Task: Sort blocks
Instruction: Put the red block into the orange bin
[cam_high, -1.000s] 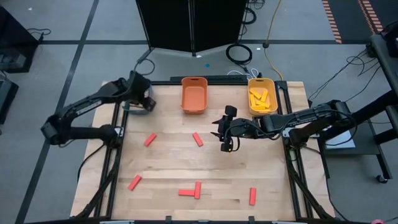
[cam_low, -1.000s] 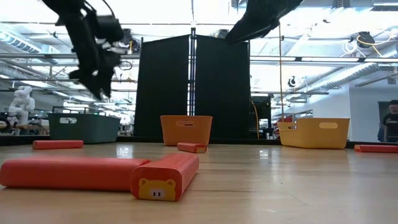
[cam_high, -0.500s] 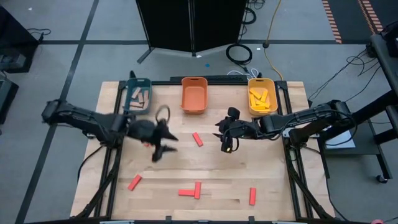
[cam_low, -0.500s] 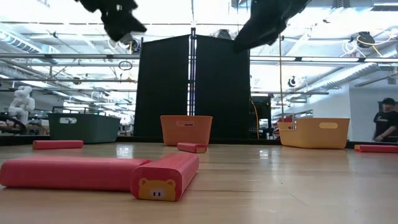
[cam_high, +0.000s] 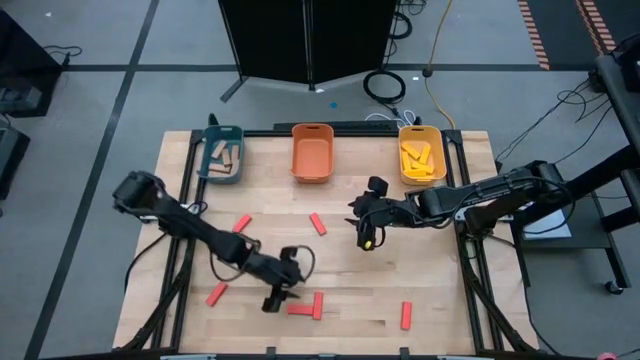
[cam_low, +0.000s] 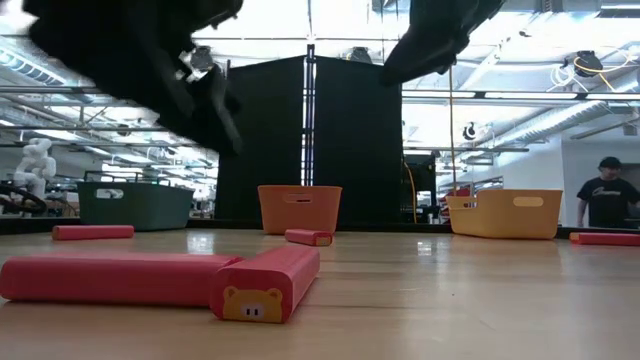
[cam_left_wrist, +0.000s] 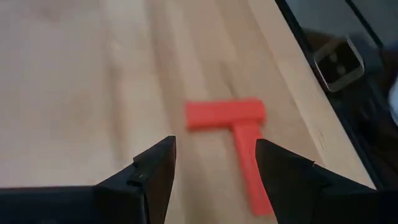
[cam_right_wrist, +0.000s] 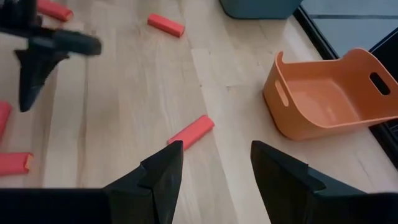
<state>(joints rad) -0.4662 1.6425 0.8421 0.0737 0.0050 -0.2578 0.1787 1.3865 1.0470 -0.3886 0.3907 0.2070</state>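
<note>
Fingers of my left claw (cam_left_wrist: 211, 180) stand apart with nothing between them; I hold no block. Just ahead of the claw, a pair of red blocks (cam_left_wrist: 239, 140) lies flat on the table (cam_high: 350, 290), touching in a T. Other red blocks lie farther out: one beside me toward the table's left edge (cam_high: 216, 293), one toward the back (cam_high: 241, 224), one well off near the right front corner (cam_high: 406, 315).

My right claw (cam_right_wrist: 211, 180) is likewise spread and empty, hovering mid-table. A single red block (cam_right_wrist: 190, 132) lies just ahead of it, the orange bin (cam_right_wrist: 333, 93) beyond and to one side. In the overhead view the teal bin (cam_high: 221, 155) holds tan pieces and the yellow bin (cam_high: 421, 153) holds yellow ones; the orange bin appears empty.

Risks, in my judgement: because the paired blocks touch, closing on one may drag or spin the other, or catch both. Approaching off-centre could push the block along the wood rather than seat it.
</note>
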